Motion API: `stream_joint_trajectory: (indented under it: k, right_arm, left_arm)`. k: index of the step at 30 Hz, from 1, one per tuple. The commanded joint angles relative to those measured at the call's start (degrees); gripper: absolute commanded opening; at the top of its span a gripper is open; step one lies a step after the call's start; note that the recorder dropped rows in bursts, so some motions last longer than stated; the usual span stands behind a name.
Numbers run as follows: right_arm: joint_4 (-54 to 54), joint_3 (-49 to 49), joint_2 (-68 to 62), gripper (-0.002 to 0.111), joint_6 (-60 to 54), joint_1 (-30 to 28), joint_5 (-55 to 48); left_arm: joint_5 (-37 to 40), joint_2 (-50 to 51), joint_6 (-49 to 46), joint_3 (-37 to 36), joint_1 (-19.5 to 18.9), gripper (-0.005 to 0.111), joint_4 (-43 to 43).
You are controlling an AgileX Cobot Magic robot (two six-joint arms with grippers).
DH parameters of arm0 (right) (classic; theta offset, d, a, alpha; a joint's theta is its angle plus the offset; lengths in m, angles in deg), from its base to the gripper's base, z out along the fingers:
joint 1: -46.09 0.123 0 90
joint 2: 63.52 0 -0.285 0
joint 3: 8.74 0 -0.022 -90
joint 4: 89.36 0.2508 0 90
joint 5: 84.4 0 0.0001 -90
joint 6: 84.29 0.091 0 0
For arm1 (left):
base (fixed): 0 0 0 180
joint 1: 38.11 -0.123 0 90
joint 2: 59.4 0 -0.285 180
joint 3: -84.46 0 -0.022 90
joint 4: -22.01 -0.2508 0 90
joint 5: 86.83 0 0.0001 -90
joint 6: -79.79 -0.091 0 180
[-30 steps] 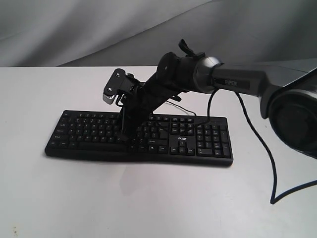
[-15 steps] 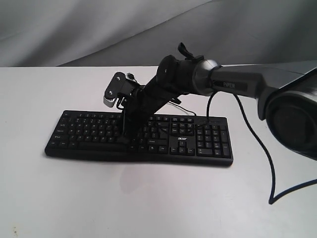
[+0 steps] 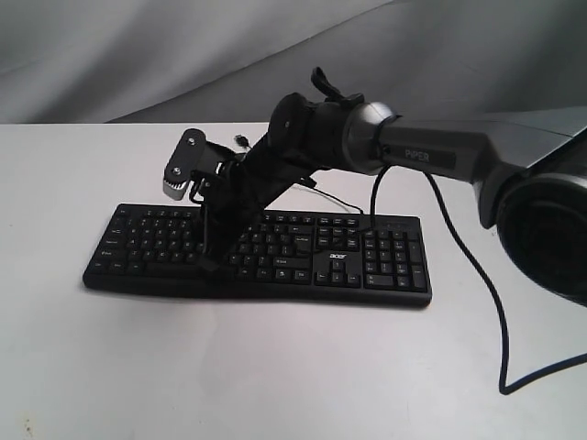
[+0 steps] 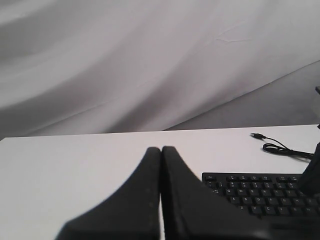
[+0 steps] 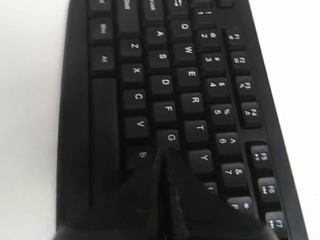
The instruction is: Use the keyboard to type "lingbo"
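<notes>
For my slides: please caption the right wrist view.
Closed right pincer aimed at the black keyboard, its tips by the G key.

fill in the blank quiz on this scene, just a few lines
The left gripper and the right gripper are both ___. The right gripper's tips are nearest the keyboard key beside F, marked ___. The keyboard's white logo reads ___.
Missing: shut; G; acer.

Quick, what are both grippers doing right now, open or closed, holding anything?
Left gripper: closed, holding nothing, away from the keyboard.
Right gripper: closed, holding nothing, tips down by the G key.
</notes>
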Motion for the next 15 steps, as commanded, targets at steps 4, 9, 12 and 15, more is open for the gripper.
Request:
stream_joint_trajectory:
  k: [4,9,12,15]
  right_arm:
    - [0.2,0.3,-0.9,0.0,-0.4,0.7,-0.9]
    - [-0.1,0.3,-0.9,0.0,-0.4,0.7,-2.1]
    - [-0.6,0.3,-0.9,0.0,-0.5,0.7,-2.3]
    - [-0.6,0.3,-0.9,0.0,-0.5,0.7,-2.6]
  left_arm:
    - [-0.4,-0.3,0.1,-0.3,0.4,0.001,0.0]
    - [-0.4,-0.3,0.1,-0.3,0.4,0.001,0.0]
    - [-0.4,-0.3,0.1,-0.3,0.4,0.001,0.0]
    - [-0.4,-0.3,0.1,-0.3,0.4,0.001,0.0]
